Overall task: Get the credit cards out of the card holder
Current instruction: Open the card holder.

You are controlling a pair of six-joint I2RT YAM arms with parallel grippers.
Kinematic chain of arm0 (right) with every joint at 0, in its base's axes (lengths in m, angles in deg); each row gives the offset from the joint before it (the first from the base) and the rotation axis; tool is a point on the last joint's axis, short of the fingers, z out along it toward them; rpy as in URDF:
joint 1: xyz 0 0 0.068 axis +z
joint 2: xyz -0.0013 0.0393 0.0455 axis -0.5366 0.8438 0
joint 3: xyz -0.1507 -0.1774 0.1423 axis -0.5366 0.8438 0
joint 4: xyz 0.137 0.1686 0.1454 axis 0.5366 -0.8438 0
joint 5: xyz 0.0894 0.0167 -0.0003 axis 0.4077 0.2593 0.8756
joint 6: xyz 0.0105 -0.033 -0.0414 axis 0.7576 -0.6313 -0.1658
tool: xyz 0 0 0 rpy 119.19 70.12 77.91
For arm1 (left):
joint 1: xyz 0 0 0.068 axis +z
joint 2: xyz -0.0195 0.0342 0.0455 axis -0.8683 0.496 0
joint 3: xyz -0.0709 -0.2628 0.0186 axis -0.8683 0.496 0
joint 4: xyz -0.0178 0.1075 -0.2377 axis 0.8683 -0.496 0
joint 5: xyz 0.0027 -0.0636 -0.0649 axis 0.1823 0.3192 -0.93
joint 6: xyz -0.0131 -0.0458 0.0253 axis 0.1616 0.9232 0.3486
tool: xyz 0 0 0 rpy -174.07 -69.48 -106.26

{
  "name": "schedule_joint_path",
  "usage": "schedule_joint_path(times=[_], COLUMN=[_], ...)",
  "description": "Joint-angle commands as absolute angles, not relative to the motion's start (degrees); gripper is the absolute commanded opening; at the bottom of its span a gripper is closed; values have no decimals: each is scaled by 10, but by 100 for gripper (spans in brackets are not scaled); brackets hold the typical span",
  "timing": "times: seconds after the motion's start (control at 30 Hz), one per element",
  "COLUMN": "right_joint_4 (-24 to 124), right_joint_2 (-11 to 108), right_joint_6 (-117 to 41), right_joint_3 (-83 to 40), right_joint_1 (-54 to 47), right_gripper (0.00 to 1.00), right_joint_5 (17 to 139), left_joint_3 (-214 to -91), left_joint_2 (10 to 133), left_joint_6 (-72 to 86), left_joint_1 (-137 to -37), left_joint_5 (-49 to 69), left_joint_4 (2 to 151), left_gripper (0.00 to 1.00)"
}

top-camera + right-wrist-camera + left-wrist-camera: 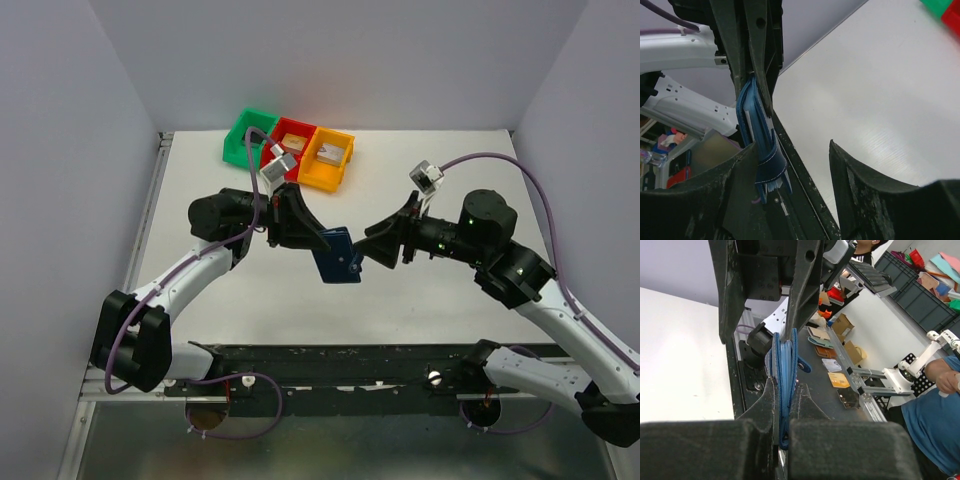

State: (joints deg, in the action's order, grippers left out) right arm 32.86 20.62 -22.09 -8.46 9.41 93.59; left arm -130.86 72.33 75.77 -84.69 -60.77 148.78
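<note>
Left hand (786,392) pinches the card holder (785,355), right hand (787,152) gapes open beside it, and I reckon one tug yanks it loose.

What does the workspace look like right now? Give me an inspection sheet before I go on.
Surface: white table, bare where visible.
Job's things: card holder held edge-on between the arms; credit cards, none seen outside it.
Clutter: green bin, red bin and orange bin in a row at the far edge; small blocks in the red and orange ones.
Grippers: left gripper shut on the card holder; right gripper open, one finger beside the holder.
Cables: purple cables along both arms, clear of the holder.
Surroundings: white walls; person in blue beyond the rig.
</note>
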Motion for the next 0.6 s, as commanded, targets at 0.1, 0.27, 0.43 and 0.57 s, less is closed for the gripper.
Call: schedule_joint_path(times=[0.1, 0.27, 0.43, 0.57], right_joint_4=[357, 357, 344, 337], right_joint_2=[218, 229, 245, 263], right_joint_6=[-210, -208, -215, -217], right_joint_3=[-76, -78, -86, -92], right_joint_1=[91, 91, 91, 91], right_gripper=[64, 62, 61, 58], right_joint_5=[1000, 1020, 1060, 1096], left_joint_3=[-1339, -1344, -1356, -1366], left_joint_2=[715, 719, 721, 728], left_joint_6=[760, 760, 758, 760], left_joint_1=[-860, -864, -864, -864], left_joint_5=[-607, -601, -593, -581], left_joint_4=[1659, 1659, 1660, 1659], left_gripper=[0, 0, 0, 0])
